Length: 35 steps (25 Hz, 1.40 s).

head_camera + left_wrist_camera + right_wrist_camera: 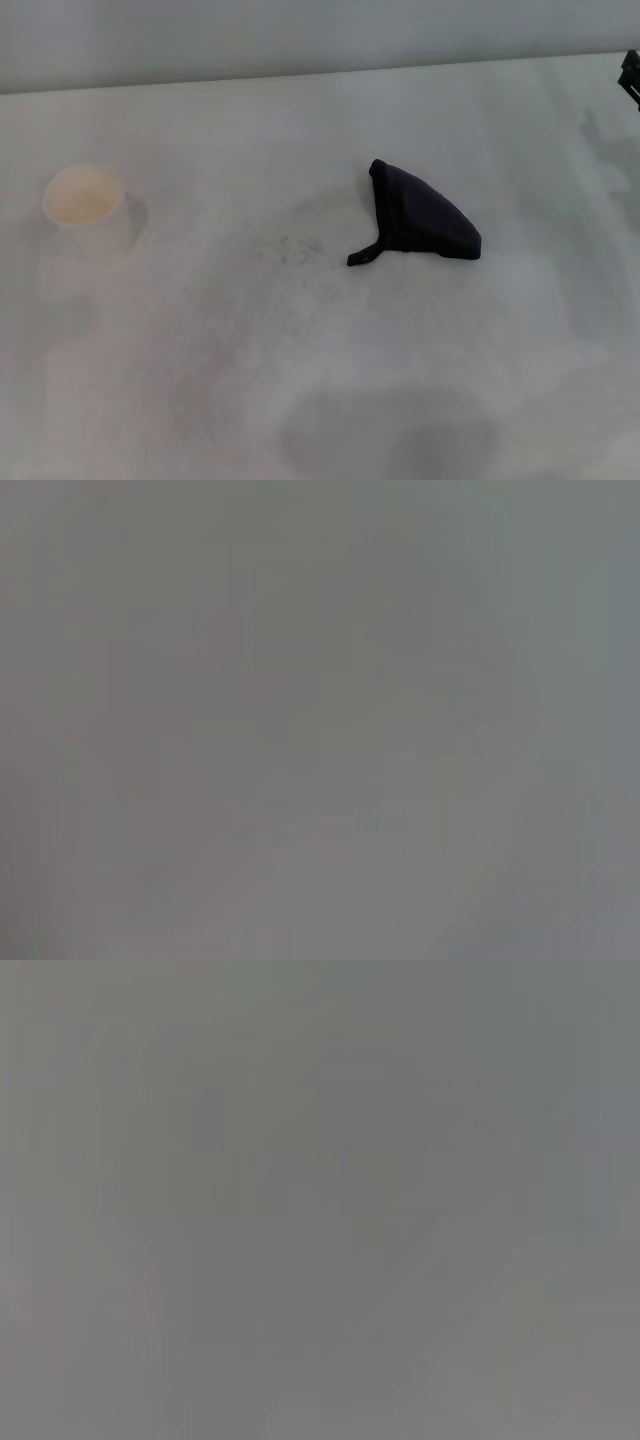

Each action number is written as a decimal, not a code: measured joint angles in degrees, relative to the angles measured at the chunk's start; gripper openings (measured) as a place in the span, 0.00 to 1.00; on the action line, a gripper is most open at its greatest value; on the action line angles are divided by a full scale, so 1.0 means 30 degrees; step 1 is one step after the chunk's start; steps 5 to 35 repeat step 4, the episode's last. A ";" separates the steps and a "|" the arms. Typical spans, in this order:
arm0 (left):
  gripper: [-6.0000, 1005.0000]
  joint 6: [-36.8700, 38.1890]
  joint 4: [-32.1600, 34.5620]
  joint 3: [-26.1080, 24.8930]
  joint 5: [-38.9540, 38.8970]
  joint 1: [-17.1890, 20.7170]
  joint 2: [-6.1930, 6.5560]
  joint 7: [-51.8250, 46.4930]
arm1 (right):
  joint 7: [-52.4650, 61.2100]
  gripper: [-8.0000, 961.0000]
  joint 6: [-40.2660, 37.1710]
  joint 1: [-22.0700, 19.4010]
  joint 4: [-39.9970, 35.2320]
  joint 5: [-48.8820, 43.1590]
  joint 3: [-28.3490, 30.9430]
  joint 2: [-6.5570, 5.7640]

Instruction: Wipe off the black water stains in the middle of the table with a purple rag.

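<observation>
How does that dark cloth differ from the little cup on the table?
The purple rag is dark, nearly black; the cup is pale cream. The rag lies limp in a folded wedge with a thin tail, while the cup stands upright and open. The rag is near the middle, the cup far to the left. Both rest on the white table, untouched.

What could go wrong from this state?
1. No solid black blot shows on the table; only faint grey speckles lie beside the purple rag, so the wipe target is unclear.
2. The paper cup stands on the robot's left and a wide sweep might tip it.
3. Both wrist views are featureless, giving no grasp feedback.
</observation>
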 joint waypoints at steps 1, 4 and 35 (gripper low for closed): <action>0.88 0.0058 0.0000 0.0021 0.0000 0.0001 -0.0016 0.0000 | -0.0001 0.91 -0.0007 0.0000 0.0050 -0.0054 -0.0073 0.0001; 0.88 0.0086 -0.0033 0.0157 0.0007 0.0000 -0.0057 0.0000 | -0.0042 0.91 -0.0011 0.0001 0.0169 -0.0100 -0.0109 0.0017; 0.88 0.0086 -0.0033 0.0157 0.0007 0.0000 -0.0057 0.0000 | -0.0042 0.91 -0.0011 0.0001 0.0169 -0.0100 -0.0109 0.0017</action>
